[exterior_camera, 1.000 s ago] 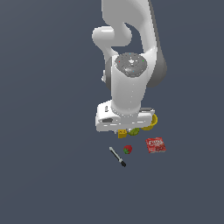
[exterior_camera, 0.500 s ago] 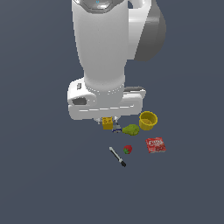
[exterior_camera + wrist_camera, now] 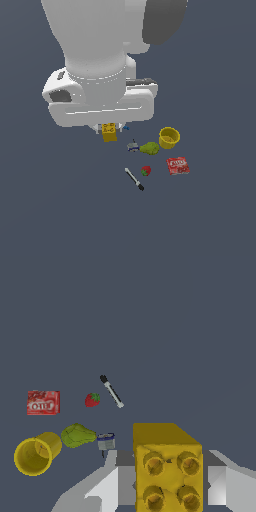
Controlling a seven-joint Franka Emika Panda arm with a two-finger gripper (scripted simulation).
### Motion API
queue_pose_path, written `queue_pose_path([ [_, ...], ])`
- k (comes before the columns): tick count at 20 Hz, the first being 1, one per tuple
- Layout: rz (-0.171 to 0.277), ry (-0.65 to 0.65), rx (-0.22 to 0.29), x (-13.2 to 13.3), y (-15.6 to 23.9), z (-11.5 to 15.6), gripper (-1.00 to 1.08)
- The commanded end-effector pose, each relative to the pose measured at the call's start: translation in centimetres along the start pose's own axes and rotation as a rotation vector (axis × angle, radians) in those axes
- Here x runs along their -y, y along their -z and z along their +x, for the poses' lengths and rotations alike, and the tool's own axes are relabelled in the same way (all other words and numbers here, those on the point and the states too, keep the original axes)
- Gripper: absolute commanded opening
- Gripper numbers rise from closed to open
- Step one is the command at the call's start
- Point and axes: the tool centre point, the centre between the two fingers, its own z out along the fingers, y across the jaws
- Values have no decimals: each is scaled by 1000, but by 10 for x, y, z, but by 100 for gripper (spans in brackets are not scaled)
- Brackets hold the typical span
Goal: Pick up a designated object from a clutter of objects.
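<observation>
wrist view: claw [image 3: 167,481] clamped on yellow block [image 3: 167,468]
step: block looks lifted off clutter
clutter: cup [image 3: 169,137] at 4 o'clock of block
next: probably raise, keep grip

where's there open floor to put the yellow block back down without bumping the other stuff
The claw holds the yellow block. Bare surface lies beyond the marker and the red packet, towards the exterior view's bottom and along both its sides. It is crowded where the yellow cup, green lump, grey piece and strawberry cluster.
</observation>
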Motion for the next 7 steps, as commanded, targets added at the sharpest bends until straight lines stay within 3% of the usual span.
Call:
queue_pose_path([
  [1,0,1,1,-4,7,1,-100],
  [7,0,1,1,-7,11,3,-100],
])
